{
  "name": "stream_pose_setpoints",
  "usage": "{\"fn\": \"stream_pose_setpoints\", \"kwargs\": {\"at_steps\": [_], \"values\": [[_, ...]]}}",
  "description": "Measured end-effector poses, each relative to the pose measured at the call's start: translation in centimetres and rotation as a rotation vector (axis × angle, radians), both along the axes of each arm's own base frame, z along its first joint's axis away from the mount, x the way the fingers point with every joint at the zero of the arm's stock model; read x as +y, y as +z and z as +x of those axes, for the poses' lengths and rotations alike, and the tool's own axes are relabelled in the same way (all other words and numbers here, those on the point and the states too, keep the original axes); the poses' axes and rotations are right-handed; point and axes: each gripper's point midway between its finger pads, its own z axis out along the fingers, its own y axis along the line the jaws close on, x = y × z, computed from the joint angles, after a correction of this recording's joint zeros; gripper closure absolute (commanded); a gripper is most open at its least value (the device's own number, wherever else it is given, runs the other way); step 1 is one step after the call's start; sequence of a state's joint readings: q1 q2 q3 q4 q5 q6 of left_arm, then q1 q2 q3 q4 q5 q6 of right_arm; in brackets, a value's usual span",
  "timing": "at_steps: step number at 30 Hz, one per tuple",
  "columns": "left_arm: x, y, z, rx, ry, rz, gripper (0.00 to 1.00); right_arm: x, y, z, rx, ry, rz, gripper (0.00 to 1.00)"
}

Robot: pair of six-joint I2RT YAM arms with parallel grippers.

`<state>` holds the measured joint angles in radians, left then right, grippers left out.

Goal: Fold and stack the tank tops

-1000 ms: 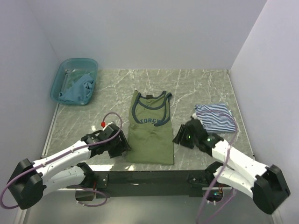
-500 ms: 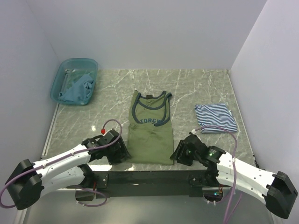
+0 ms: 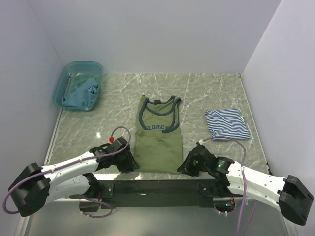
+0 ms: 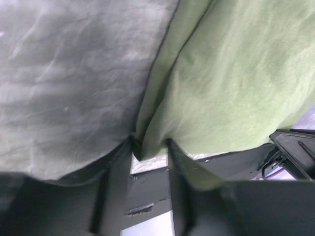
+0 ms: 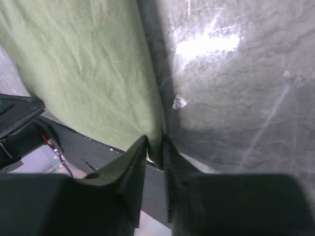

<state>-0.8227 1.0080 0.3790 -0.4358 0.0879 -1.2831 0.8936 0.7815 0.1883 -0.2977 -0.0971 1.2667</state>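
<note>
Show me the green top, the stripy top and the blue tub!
green tank top (image 3: 158,145): top view, plain cloth below the lettering.
striped tank top (image 3: 227,124): top view, middle of the folded cloth.
blue tub (image 3: 59,91): top view, its left wall.

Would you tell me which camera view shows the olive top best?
The top external view: the whole olive top lies flat there, lettering and dark trim visible. The left wrist view shows only its near left corner at the left pincer; the right wrist view only its near right corner at the right pincer.
</note>
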Motion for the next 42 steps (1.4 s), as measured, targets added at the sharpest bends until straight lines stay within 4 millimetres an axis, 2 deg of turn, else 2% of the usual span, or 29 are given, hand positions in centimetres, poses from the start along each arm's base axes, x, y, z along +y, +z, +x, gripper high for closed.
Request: {"fn": "stream_pose_setpoints", "kwargs": {"at_steps": [2,3,6,10,13,15,19,21,24,29,33,35,38,42], "values": [[-0.2,-0.1,0.2,-0.006,-0.009,-0.004,0.7,-0.1,-0.1,0.0,0.0,-0.001,-0.005,0.84],[-0.3,-0.2,0.3,-0.01,-0.013,-0.004,0.8,-0.1,-0.1,0.0,-0.002,0.0,-0.008,0.91],[-0.3,-0.4,0.4,-0.024,-0.032,0.006,0.99,-0.3,-0.1,0.1,-0.01,0.006,-0.027,0.99],[-0.3,0.1,0.4,-0.047,-0.06,0.007,1.0,-0.4,1.0,0.3,-0.033,0.04,-0.068,1.0],[-0.4,1.5,0.3,-0.073,-0.075,-0.014,1.0,-0.1,2.1,0.2,-0.054,0.085,-0.078,1.0],[-0.6,2.7,-0.2,-0.092,-0.095,-0.036,1.0,0.1,2.5,-0.7,-0.062,0.134,-0.091,1.0],[-0.7,4.5,-2.4,-0.097,-0.162,-0.057,0.99,0.6,3.2,-4.1,-0.052,0.273,-0.122,1.0],[-0.7,5.3,-3.6,-0.088,-0.194,-0.058,1.0,0.9,4.2,-5.6,-0.054,0.331,-0.135,1.0],[-0.8,6.9,-4.8,-0.084,-0.226,-0.064,0.99,1.4,6.3,-6.1,-0.075,0.359,-0.142,1.0],[-0.9,9.7,-4.1,-0.123,-0.211,-0.053,1.0,2.4,10.1,-4.0,-0.144,0.309,-0.144,1.0],[-1.7,12.2,-1.8,-0.197,-0.184,-0.024,1.0,2.5,12.6,-0.1,-0.207,0.223,-0.153,1.0],[-2.1,13.4,0.4,-0.235,-0.161,-0.009,1.0,2.0,13.3,2.1,-0.235,0.18,-0.168,1.0],[-2.1,14.6,4.7,-0.287,-0.097,0.006,1.0,1.0,14.0,5.2,-0.259,0.132,-0.198,1.0],[-1.3,15.9,11.3,-0.348,-0.009,0.025,1.0,0.5,15.3,11.0,-0.288,0.08,-0.217,1.0]]}}
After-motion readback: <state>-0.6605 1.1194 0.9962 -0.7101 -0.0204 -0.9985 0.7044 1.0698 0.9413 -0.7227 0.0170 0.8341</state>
